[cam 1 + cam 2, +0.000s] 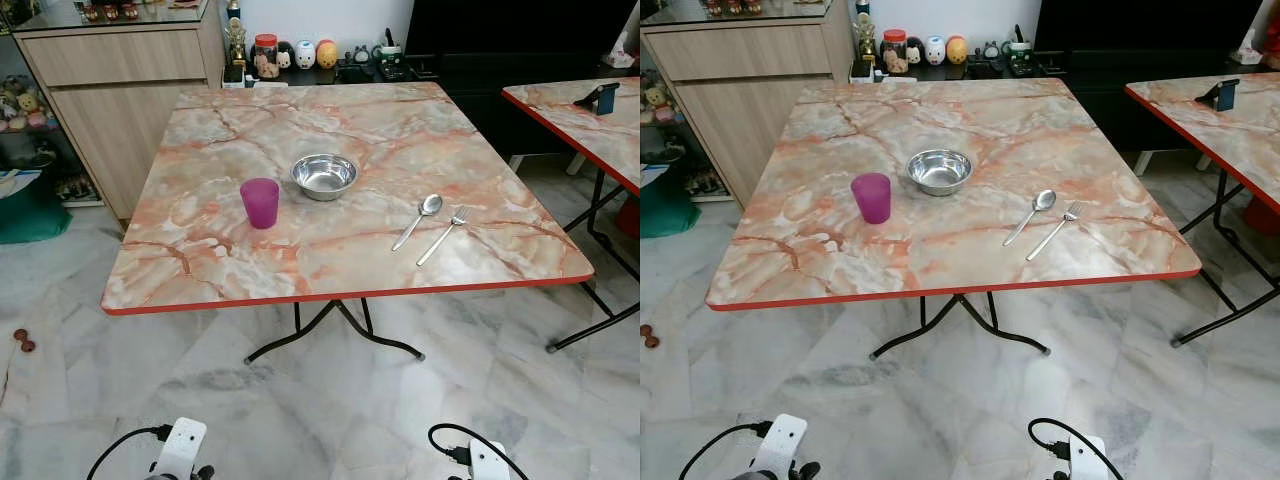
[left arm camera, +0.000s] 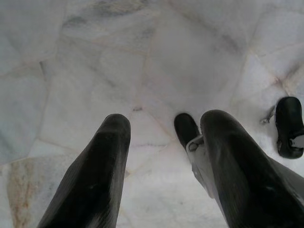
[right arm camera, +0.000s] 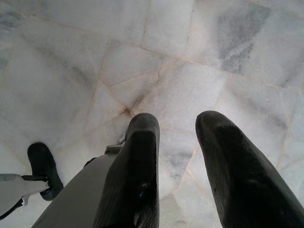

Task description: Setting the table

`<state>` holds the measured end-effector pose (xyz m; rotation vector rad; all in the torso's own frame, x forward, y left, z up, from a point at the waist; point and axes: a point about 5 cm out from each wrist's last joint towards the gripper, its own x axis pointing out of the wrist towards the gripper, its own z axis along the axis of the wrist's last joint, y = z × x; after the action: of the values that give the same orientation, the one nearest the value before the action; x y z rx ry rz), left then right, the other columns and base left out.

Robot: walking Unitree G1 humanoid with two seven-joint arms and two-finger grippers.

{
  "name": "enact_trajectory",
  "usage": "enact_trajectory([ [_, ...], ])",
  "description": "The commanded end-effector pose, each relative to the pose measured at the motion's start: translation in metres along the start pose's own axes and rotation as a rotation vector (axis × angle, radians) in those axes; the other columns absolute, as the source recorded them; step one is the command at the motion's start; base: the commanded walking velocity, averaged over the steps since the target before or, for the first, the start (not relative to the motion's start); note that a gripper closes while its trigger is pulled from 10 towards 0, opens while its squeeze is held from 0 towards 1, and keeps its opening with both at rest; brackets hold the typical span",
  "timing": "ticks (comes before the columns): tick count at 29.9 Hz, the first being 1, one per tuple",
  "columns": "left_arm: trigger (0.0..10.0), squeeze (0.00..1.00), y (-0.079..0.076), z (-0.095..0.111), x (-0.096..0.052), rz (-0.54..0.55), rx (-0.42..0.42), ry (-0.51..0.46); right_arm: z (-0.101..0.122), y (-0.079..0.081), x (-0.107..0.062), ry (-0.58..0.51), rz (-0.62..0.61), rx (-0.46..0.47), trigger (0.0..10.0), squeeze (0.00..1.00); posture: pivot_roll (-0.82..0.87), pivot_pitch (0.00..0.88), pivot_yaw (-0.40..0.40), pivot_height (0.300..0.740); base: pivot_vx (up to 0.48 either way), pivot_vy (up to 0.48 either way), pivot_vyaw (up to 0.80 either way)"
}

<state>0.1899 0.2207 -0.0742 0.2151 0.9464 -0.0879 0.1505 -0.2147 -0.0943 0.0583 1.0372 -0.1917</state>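
Both arms hang low over the marble floor (image 2: 156,61), well short of the table (image 1: 200,260). The left gripper (image 2: 164,137) and right gripper (image 3: 178,135) each hold their two black fingers parted, nothing between them (only floor tiles show past the tips). Ahead of and above the grippers, the table carries a purple cup (image 1: 260,203), a steel bowl (image 1: 324,176) just beyond it, and a spoon (image 1: 418,220) and fork (image 1: 443,235) side by side toward the right gripper's side.
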Motion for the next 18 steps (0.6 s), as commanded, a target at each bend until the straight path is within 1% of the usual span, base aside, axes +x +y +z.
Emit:
enact_trajectory([
  [1, 10.0, 0.0, 0.003, -0.004, -0.001, 0.018, -0.043, 0.006, -0.001, 0.0, 0.0, 0.0, -0.004, 0.017, 10.0, 0.0, 0.03, 0.0, -0.006, 0.74, 0.0, 0.0, 0.0],
  [4, 10.0, 0.0, 0.01, -0.01, -0.003, 0.053, -0.106, 0.021, -0.002, 0.0, 0.0, -0.002, -0.004, 0.018, 10.0, 0.0, 0.03, 0.0, -0.003, 0.74, 0.0, 0.0, 0.0],
  [7, 10.0, 0.0, 0.013, -0.012, -0.004, 0.065, -0.133, 0.022, -0.002, 0.0, 0.0, -0.002, -0.004, 0.018, 10.0, 0.0, 0.03, 0.0, -0.003, 0.74, 0.0, 0.0, 0.0],
  [11, 10.0, 0.0, 0.017, -0.011, -0.005, 0.073, -0.149, 0.017, -0.003, 0.0, -0.001, -0.001, -0.002, 0.014, 10.0, 0.0, 0.03, 0.0, -0.005, 0.74, 0.0, 0.0, 0.0],
  [18, 10.0, 0.0, 0.013, -0.015, -0.005, 0.066, -0.157, 0.018, -0.004, 0.0, -0.001, 0.002, 0.0, 0.012, 10.0, 0.0, 0.03, 0.0, -0.005, 0.74, 0.0, 0.0, 0.0],
])
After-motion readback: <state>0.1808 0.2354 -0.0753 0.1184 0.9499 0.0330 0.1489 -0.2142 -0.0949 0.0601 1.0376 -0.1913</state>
